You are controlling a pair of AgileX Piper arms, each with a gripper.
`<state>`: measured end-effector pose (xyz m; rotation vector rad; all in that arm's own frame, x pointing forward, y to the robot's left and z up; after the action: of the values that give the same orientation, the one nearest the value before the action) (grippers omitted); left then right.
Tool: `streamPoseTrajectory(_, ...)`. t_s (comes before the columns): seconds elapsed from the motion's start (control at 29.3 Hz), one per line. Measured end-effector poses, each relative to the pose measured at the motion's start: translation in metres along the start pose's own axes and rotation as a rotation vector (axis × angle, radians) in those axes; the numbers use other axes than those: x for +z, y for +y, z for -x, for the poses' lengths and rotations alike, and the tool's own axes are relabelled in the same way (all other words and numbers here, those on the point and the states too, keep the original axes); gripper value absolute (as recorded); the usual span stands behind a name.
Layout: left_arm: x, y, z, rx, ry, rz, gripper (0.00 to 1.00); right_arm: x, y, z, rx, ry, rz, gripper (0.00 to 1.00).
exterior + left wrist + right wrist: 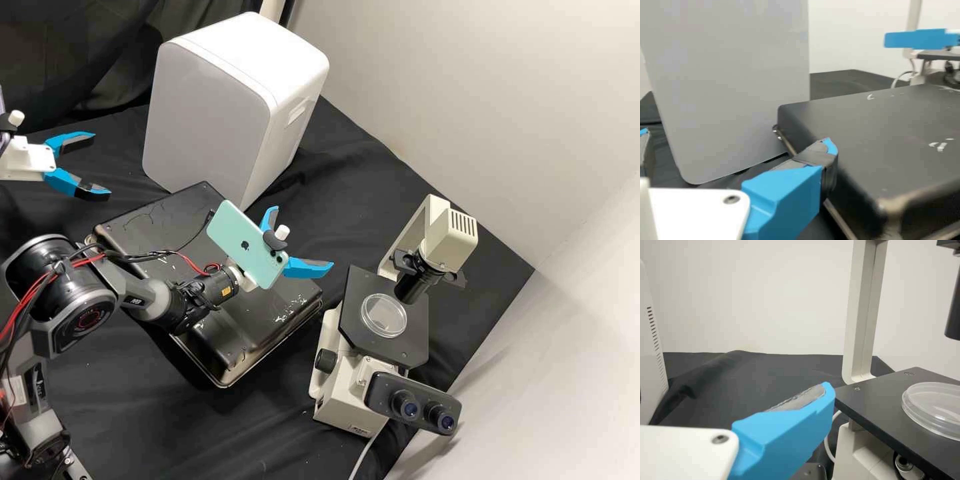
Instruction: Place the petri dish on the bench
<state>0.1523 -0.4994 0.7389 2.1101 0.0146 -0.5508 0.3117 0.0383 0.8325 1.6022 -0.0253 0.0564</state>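
Black bench, faint clear petri dish on stage

Bright, even light leaves a soft shadow beside the black tray, with faint glints on its top.

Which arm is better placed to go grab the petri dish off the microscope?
Right. The right gripper, open, hangs beside the microscope stage with the petri dish close ahead. The left gripper sits far off, past the black tray.
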Motion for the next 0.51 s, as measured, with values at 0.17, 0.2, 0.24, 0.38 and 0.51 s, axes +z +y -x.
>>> streamPoseTrajectory(0.17, 0.002, -0.0007, 0.008, 0.009, -0.028, -0.003, 1.0, 0.0, 0.0, 0.0, 0.0, 0.0, 0.0, 1.0)
streamPoseTrajectory(0.2, 0.003, -0.0011, 0.008, 0.01, -0.033, -0.009, 1.0, 0.0, 0.0, 0.0, 0.0, 0.0, 0.0, 1.0)
streamPoseTrajectory(0.24, 0.004, -0.0006, 0.009, 0.014, -0.039, -0.014, 1.0, 0.0, 0.0, 0.0, 0.0, 0.0, 0.0, 1.0)
streamPoseTrajectory(0.38, 0.006, -0.0021, 0.011, 0.023, -0.049, -0.014, 1.0, 0.0, 0.0, 0.0, 0.0, 0.0, 0.0, 1.0)
streamPoseTrajectory(0.51, 0.009, -0.0013, 0.012, 0.033, -0.062, -0.018, 1.0, 0.0, 0.0, 0.0, 0.0, 0.0, 0.0, 1.0)
